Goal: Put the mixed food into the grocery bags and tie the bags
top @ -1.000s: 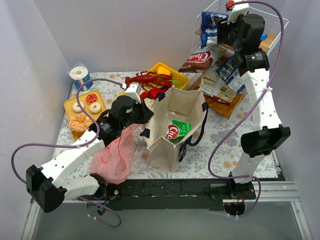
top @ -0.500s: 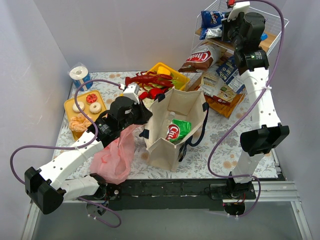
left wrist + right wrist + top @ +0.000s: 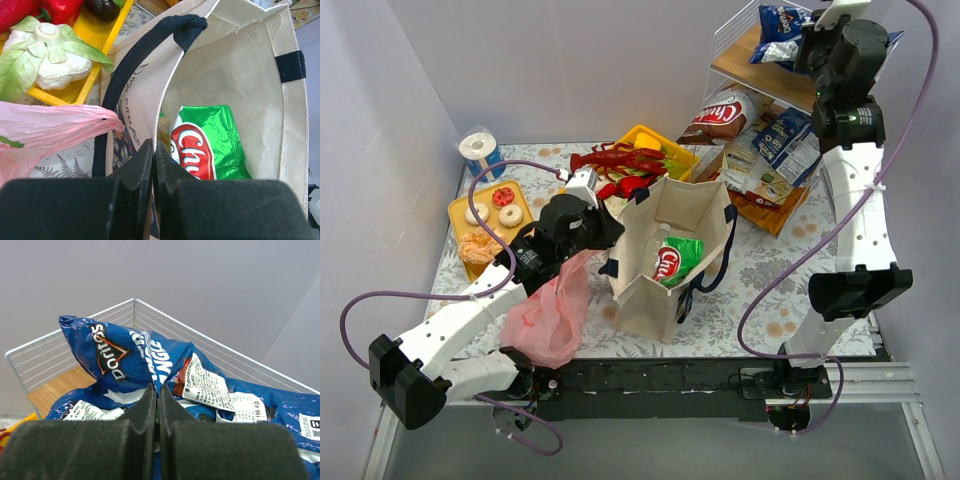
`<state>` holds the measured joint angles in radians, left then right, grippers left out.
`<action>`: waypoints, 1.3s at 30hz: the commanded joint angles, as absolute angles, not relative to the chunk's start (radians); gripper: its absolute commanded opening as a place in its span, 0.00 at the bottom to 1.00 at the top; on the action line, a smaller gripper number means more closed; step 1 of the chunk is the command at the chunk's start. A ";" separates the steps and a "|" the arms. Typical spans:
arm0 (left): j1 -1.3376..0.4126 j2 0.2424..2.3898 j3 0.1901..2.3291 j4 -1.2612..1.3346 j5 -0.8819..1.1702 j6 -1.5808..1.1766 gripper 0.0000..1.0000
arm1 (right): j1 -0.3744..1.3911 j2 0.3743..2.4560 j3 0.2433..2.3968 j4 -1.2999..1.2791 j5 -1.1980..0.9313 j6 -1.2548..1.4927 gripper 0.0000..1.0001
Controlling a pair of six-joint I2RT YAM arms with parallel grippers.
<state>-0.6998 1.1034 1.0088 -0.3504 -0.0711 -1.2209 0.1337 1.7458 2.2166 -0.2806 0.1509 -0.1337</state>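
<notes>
The beige canvas tote (image 3: pixel 645 300) stands open mid-table with a green snack packet (image 3: pixel 675 262) inside. My left gripper (image 3: pixel 610 225) is shut on the tote's near-left rim; in the left wrist view the cloth edge runs between the closed jaws (image 3: pixel 154 150), beside the tote's inner wall (image 3: pixel 240 80) and the green packet (image 3: pixel 210 145). The pink plastic bag (image 3: pixel 550 315) hangs limp under the left arm. High at the back right, my right gripper (image 3: pixel 800 45) is shut on a blue Doritos packet (image 3: pixel 778 22), pinching a fold of it (image 3: pixel 125 360) above the wire shelf.
A yellow tray (image 3: pixel 642 132) holds a red lobster (image 3: pixel 620 157) and toy vegetables behind the tote. A yellow plate (image 3: pixel 460 215) with donuts lies at the left, a paper roll (image 3: pixel 480 152) behind it. More snack packets (image 3: pixel 720 118) lean by the wire shelf (image 3: pixel 740 55).
The right gripper has shut on the blue packet and lifted it up off the wire shelf. The left arm and the tote have not moved.
</notes>
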 commanded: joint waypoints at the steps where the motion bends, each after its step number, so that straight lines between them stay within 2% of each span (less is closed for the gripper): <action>1: -0.699 1.066 1.006 -0.337 -0.071 -1.224 0.00 | 0.117 1.631 2.263 -0.120 0.071 -0.020 0.01; 9: -0.699 1.091 1.014 -0.314 -0.054 -1.230 0.00 | 0.120 1.526 2.162 -0.080 -0.311 0.167 0.01; 11: -0.699 1.098 1.015 -0.304 -0.051 -1.230 0.00 | 0.156 1.496 2.140 -0.101 -0.340 0.137 0.01; 17: -0.699 1.118 1.020 -0.279 -0.057 -1.230 0.00 | 0.444 1.360 1.907 -0.305 -0.181 -0.069 0.01; 22: -0.699 1.141 1.025 -0.268 -0.044 -1.236 0.00 | 0.665 1.229 1.559 -0.357 -0.037 -0.032 0.01; 24: -0.699 1.143 1.025 -0.268 -0.051 -1.238 0.00 | 0.718 1.183 1.493 -0.385 -0.025 -0.008 0.01; 28: -0.699 1.141 1.012 -0.258 -0.066 -1.243 0.00 | 0.776 1.140 1.381 -0.468 -0.014 0.037 0.01; 32: -0.699 1.140 1.006 -0.250 -0.080 -1.250 0.00 | 0.788 1.166 1.275 -0.509 0.110 0.014 0.01; 36: -0.699 1.140 1.008 -0.250 -0.061 -1.249 0.00 | 0.857 1.256 1.304 -0.529 0.238 -0.066 0.01; 39: -0.699 1.134 0.996 -0.250 -0.049 -1.249 0.00 | 0.867 1.319 1.315 -0.460 0.187 -0.072 0.01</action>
